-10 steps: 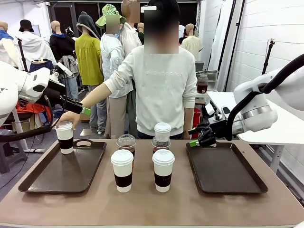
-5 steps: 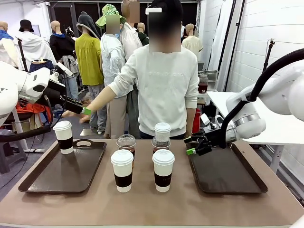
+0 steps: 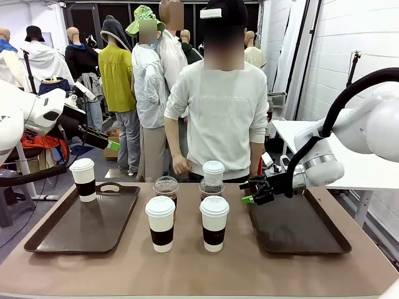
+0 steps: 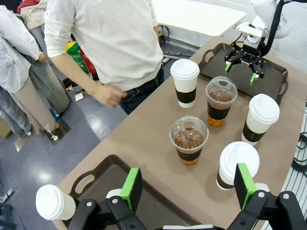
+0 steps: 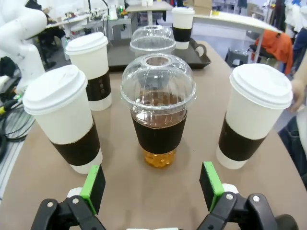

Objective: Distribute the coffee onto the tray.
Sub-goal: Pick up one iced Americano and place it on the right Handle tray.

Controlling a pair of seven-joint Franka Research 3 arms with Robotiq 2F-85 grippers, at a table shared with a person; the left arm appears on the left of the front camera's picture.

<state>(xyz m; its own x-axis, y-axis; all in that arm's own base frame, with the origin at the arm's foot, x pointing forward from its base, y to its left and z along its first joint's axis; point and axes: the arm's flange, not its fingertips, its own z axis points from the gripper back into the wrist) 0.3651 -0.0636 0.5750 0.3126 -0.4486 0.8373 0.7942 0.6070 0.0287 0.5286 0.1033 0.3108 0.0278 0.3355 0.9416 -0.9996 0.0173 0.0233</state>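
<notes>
One white paper cup (image 3: pixel 84 179) is set at the far left corner of the left tray (image 3: pixel 62 233). The five other cups (image 3: pixel 161 223) are grouped mid-tabletop (image 3: pixel 187 268) between the trays. The right tool (image 3: pixel 250 190) is held open, low at the right tray's (image 3: pixel 299 230) left edge and pointed at a dome-lidded cup (image 5: pixel 158 110). The left tool (image 4: pixel 188 188) is held open, raised at the left.

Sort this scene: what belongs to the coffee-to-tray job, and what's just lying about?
Job:
left tray with one paper cup on it; right tray; front-left paper cup; front-right paper cup; back paper cup; left dome-lidded cup; right dome-lidded cup.

Lying about:
white side table at right; orange cloth at far left.
</notes>
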